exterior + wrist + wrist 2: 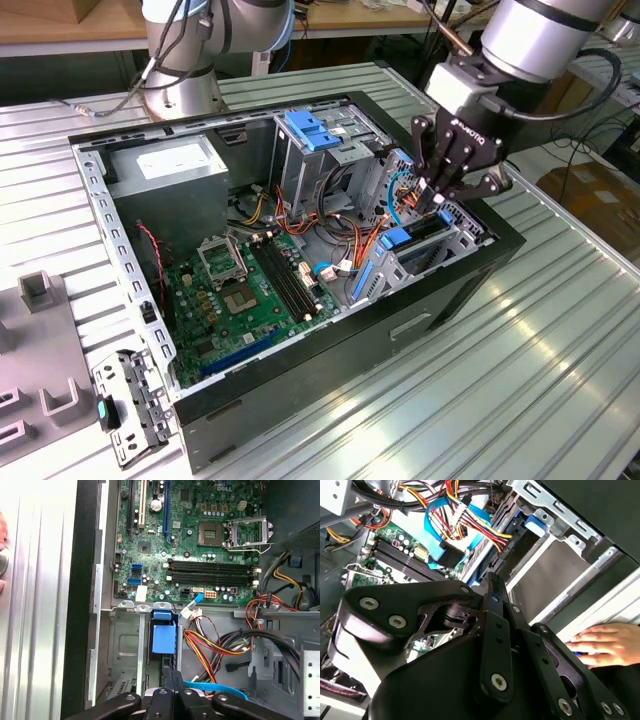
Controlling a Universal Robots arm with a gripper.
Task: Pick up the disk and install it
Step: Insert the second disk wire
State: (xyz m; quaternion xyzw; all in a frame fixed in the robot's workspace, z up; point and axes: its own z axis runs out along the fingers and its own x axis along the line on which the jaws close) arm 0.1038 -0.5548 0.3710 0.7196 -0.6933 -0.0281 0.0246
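Note:
The disk (pixel 412 238) stands on edge in the drive bay at the front corner of the open computer case (pixel 300 390), on the exterior view's right. In the first wrist view its blue plastic frame end (pixel 163 635) shows between the bay's metal walls. My gripper (pixel 438 203) hangs right over that bay, fingers pointing down at the disk. In both wrist views the fingers (pixel 168 680) are pressed together with nothing between them, the gripper (pixel 172 674) just short of the blue frame end. The black gripper (pixel 492 580) linkage hides much of the bay in the second wrist view.
The motherboard (pixel 250 290) lies on the case floor, and orange and red cables (pixel 215 647) run beside the bay. A grey power supply box (pixel 165 165) sits at the back. A person's hand (pixel 600 642) rests on the table outside the case wall. A second arm's base (pixel 180 80) stands behind.

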